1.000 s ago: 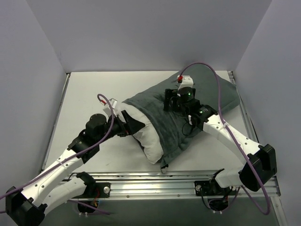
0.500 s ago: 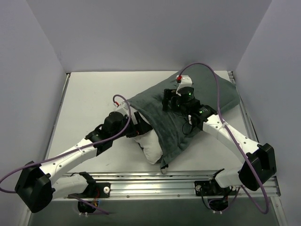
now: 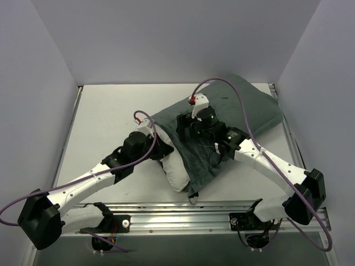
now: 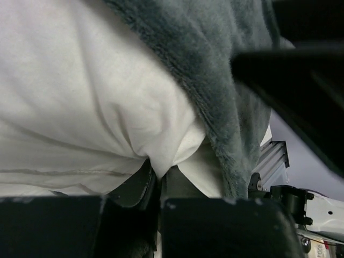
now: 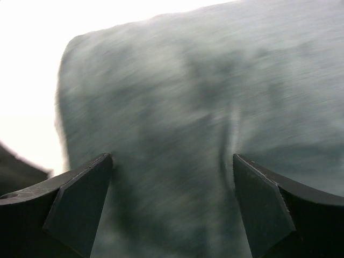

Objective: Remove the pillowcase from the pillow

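While left jaws pinch pillow, pillowcase half-off.

**Item 1.** Large soft pillowcase of dark grey-green velvety cloth, plain side up.
- Position: lies slantwise on the white table, from the far right corner toward the near middle.
- Condition: rumpled, with long creases down its near half. It bulges over the filling inside.
- Opening: the open mouth faces left. Its fuzzy hem runs diagonally across the white fabric beneath.
- Coverage: sheathes most of the pillow.

**Item 2.** Plump white rectangular pillow of smooth fabric.
- Position: mostly inside the pillowcase. Only its near-left end and corner are bare, bulging out of the mouth onto the table.
- Condition: the exposed cloth is wrinkled, gathered into soft folds close under the grey hem.
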